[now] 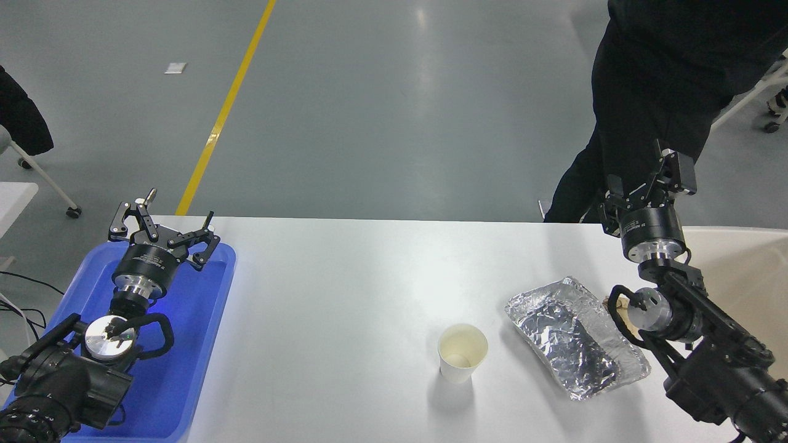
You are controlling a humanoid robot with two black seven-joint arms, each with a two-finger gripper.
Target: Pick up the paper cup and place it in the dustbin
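The paper cup [462, 353] stands upright on the white table [345, 307], right of centre and near the front, with its cream inside showing. The beige dustbin [742, 271] is at the right edge, partly hidden by my right arm. My right gripper [646, 177] is open and empty, raised over the table's far right edge. It is well behind and to the right of the cup, beside the dustbin's left rim. My left gripper [161, 226] is open and empty, parked over the blue tray at the left.
A crumpled silver foil tray [575, 338] lies right of the cup, between it and my right arm. A bit of tan paper [612, 304] peeks out behind the foil. The flat blue tray [184, 344] lies at the left. A person in black [652, 80] stands at the far right.
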